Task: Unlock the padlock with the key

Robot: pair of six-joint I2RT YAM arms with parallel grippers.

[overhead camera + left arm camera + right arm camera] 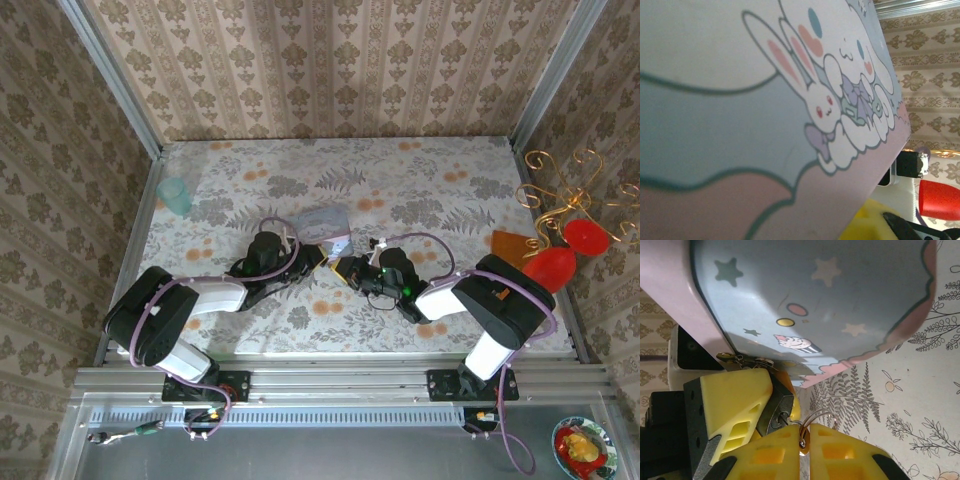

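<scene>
At the middle of the table [420, 180], flat and covered in a matt fern-and-flower print: one opaque box [323, 222] of pale smooth plastic with rounded corners, printed with cartoon rabbits, stars and a cupcake, lying just on the far side of both tools. Left gripper [316, 258], with blocky yellow fingers [735, 400], closed down on the padlock [776, 412], a small dark squarish metal body held by the box's near edge. Right gripper [352, 270], with matching yellow pads [840, 455], drawn almost together and pinching the key [803, 444], a slim brassy piece with its blade already in the padlock's keyhole. Step in hand, as judged: working key in keyhole. Next move likely calls for a turn while the left hold steadies the body.
</scene>
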